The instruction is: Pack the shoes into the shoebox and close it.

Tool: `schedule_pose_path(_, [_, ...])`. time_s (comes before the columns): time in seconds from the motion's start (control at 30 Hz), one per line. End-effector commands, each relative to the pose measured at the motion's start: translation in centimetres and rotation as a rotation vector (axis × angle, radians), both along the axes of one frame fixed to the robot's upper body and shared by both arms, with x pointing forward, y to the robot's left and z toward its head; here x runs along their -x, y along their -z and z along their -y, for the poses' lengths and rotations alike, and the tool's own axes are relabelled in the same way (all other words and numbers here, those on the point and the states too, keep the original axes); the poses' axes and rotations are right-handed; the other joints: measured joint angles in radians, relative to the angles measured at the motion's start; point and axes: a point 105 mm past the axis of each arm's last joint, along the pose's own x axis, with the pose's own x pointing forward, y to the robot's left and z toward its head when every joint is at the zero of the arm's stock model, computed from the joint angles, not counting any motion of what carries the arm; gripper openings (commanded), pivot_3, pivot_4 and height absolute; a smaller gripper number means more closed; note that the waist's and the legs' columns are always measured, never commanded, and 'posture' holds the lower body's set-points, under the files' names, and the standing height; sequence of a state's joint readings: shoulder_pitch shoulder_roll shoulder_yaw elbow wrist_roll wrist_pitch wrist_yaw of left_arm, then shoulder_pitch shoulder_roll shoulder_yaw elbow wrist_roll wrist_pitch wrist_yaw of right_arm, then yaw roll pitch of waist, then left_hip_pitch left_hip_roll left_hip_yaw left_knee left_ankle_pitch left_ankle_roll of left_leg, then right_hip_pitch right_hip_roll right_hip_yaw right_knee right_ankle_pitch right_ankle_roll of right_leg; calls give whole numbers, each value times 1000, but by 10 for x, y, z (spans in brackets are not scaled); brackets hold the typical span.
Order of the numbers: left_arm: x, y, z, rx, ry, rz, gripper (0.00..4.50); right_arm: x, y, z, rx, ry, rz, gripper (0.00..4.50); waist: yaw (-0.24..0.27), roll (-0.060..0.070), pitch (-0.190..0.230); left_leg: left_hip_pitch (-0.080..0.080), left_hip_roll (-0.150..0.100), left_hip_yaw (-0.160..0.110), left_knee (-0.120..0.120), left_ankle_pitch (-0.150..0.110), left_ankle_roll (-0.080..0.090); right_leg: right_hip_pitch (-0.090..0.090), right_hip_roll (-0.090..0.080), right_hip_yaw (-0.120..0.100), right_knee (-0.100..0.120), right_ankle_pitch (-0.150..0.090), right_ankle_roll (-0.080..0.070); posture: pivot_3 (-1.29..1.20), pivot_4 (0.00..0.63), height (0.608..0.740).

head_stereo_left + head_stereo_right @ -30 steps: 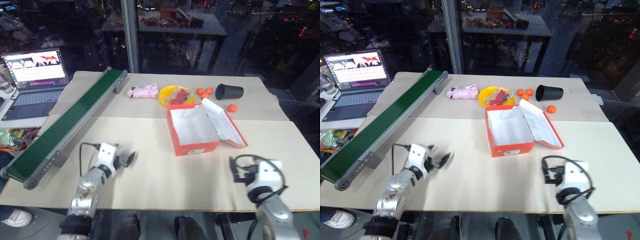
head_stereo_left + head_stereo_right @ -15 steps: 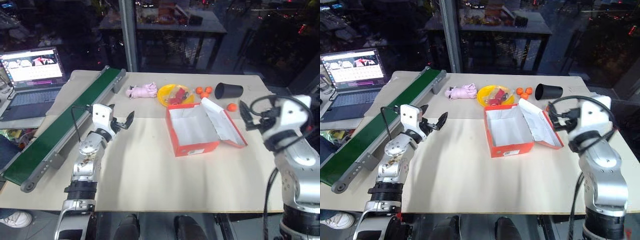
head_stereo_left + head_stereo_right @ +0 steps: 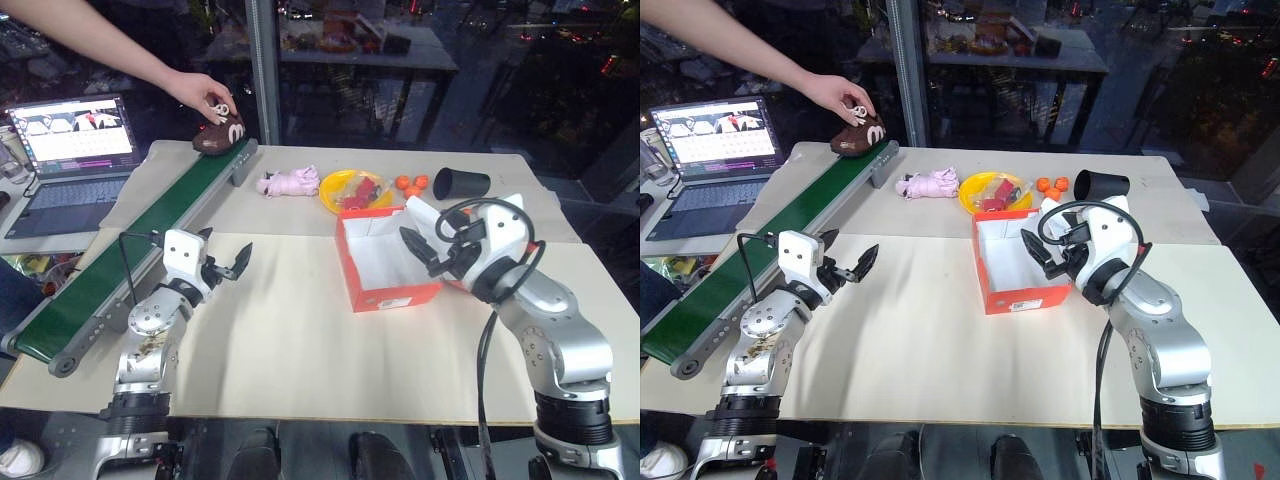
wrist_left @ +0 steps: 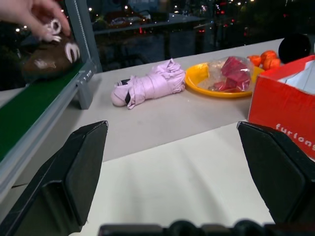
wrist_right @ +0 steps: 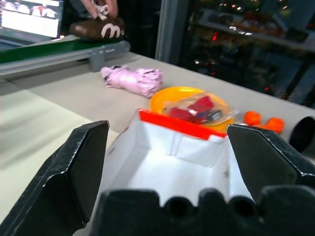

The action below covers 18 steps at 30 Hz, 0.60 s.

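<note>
The right hand (image 3: pixel 425 250), fingers spread and empty, hovers over the open red-orange cardboard shoebox (image 3: pixel 385 262). Left of the shoebox, the left hand (image 3: pixel 222 262) hangs open above the table (image 3: pixel 300 340). A person's hand (image 3: pixel 200 95) holds one dark-brown fuzzy shoe (image 3: pixel 220 133) on the green conveyor belt (image 3: pixel 120 255).
</note>
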<state>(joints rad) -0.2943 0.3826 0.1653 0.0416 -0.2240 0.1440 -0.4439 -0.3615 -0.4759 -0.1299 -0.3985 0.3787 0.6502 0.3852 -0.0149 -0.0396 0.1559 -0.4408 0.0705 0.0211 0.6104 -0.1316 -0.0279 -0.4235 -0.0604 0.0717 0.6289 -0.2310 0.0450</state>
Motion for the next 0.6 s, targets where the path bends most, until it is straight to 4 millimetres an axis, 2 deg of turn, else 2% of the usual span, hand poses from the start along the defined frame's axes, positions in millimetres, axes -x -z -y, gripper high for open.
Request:
schedule_pose_path(0.03, [1,-14,-9,-3,-47,31,4500,0,-9,-15,-35,-77,17,4469,-1,0,0,0,0,0,0,0,0,0,0,0,0,0,0,0,150,740])
schedule_pose_path(0.17, [-1,-18,-20,4,-103,29,4500,-4,-9,-28,-65,-149,15,4469,-3,0,0,0,0,0,-1,0,0,0,1,0,0,2,4,0,150,740])
schedule_pose_path(0.33, [-8,-35,-47,38,-219,48,4500,-12,3,-56,-18,-290,-27,4469,-3,0,0,0,0,0,-1,0,0,-1,1,0,0,3,7,0,150,740])
schedule_pose_path(0.6, [-4,-56,-69,16,-314,80,4500,-16,0,-90,-20,-415,-16,4469,-3,0,0,0,0,0,-1,0,0,-1,1,-1,1,4,7,0,150,740])
